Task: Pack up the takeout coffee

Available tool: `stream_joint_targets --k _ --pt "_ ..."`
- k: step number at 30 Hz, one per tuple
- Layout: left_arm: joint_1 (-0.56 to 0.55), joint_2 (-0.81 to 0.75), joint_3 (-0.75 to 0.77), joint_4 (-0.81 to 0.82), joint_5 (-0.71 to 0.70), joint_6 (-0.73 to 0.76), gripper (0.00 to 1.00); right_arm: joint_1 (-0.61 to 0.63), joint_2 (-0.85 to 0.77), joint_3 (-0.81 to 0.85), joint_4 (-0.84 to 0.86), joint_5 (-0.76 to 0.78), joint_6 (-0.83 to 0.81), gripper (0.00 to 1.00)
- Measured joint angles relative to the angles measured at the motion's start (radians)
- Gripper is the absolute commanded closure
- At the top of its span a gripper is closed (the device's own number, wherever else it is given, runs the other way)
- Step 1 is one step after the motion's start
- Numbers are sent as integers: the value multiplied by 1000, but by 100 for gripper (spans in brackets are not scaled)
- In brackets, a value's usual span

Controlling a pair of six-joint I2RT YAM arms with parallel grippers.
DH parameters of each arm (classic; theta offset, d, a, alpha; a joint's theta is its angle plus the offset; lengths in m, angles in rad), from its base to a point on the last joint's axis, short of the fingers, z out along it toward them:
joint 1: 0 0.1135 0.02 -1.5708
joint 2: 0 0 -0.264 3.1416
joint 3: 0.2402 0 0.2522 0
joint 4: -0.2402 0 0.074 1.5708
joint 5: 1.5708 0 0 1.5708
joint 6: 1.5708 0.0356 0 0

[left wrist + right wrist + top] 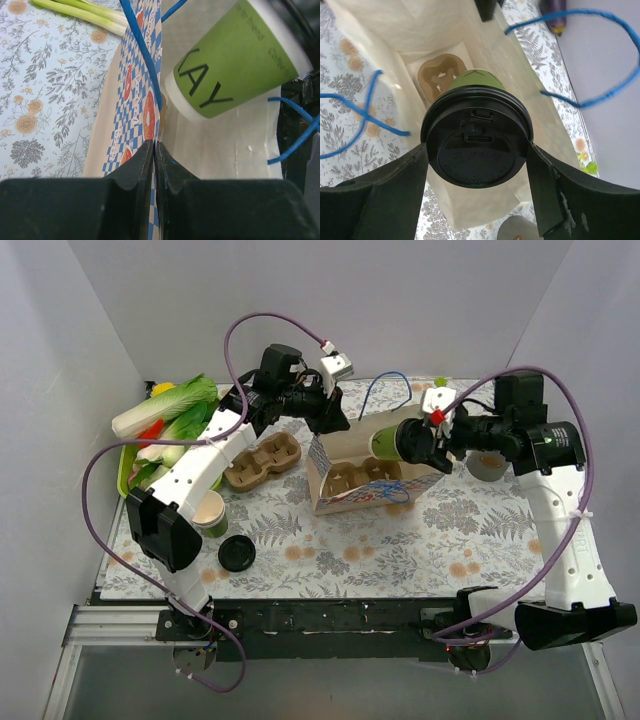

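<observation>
The right fingers (415,170) stand wide and grip the takeout coffee (477,142) by its black lid, one finger pressed to each side. The green cup lies tilted, base first, in the mouth of the blue-checked paper bag (345,500), above the cardboard cup carrier (440,75) that sits at the bag's bottom. The left fingers (145,162) are pinched almost together on the bag's printed wall at its rim, next to a blue handle cord (142,50). On the floral desk (450,530), left of the bag, lie a second carrier (262,462), stacked lidless green cups (210,512) and a loose black lid (237,554).
</observation>
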Motion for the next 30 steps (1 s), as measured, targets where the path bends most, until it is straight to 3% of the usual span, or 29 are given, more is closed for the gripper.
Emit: stream_joint_targets --k 8,29,30 --pt "-5 -63 -68 21 24 -1 100 232 -7 -15 -22 160 -85 44" --pt "-57 -233 -276 109 3 -15 100 573 -56 -197 -31 489 -126 49" --pt "-62 -245 -283 114 -3 -15 95 578 -60 -203 -34 497 -123 50"
